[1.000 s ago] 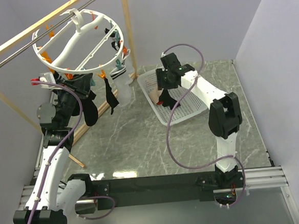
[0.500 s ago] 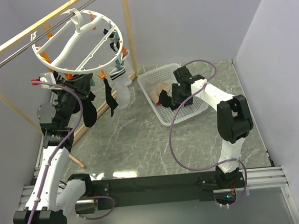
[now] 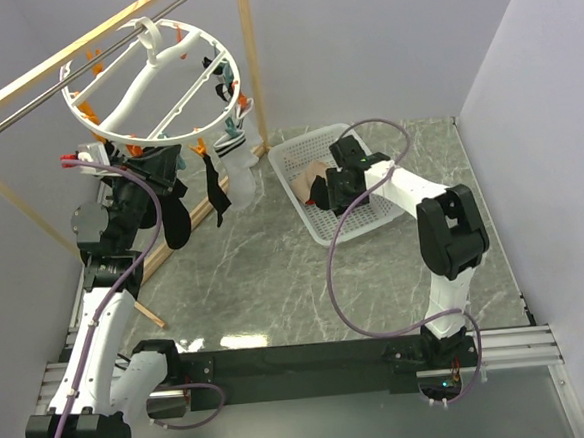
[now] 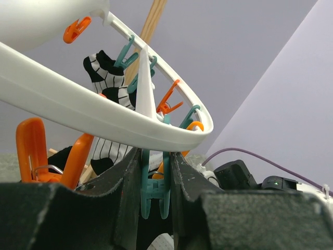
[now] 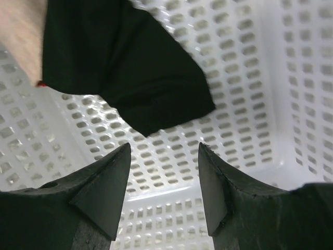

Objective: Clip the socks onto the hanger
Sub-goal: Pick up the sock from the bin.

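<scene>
over the basket (image 3: 286, 159), right arm (image 3: 400, 186) slants down, jaws parted above sock (image 5: 125, 67).

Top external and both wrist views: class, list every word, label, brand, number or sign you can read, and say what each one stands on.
None can be read.
The hanger, the socks, the white basket, the left arm and the right arm show no legible words, numbers or signs in any view.
A small green light on the right arm is a lamp, not text.
</scene>
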